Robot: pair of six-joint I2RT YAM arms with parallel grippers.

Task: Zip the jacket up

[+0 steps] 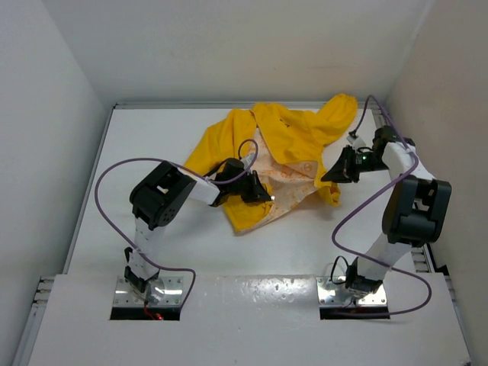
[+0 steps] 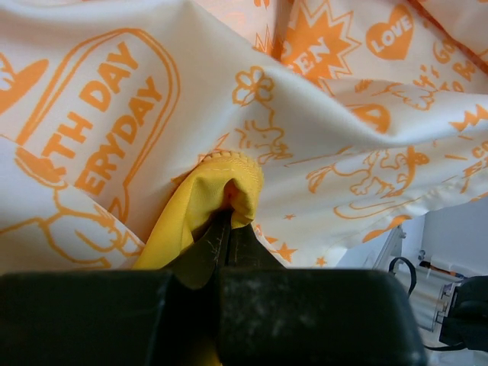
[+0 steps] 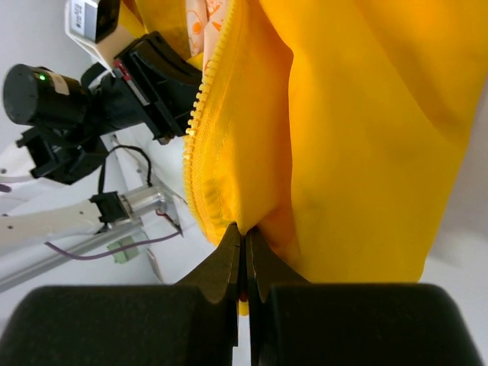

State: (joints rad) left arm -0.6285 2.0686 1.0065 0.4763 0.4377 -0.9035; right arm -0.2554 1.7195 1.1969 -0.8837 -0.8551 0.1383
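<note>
The yellow jacket (image 1: 286, 137) lies spread open at the back middle of the table, its pale orange-printed lining (image 1: 284, 181) facing up. My left gripper (image 1: 263, 194) is shut on the jacket's yellow edge (image 2: 217, 187) at its lower left front, with the lining (image 2: 320, 137) filling the left wrist view. My right gripper (image 1: 328, 177) is shut on the jacket's right front edge (image 3: 252, 206), just beside the yellow zipper teeth (image 3: 200, 130). The zipper slider is not visible.
White walls enclose the table on the left, back and right. Purple cables loop from both arms (image 1: 110, 179) (image 1: 358, 206). The left arm (image 3: 84, 99) shows in the right wrist view behind the jacket.
</note>
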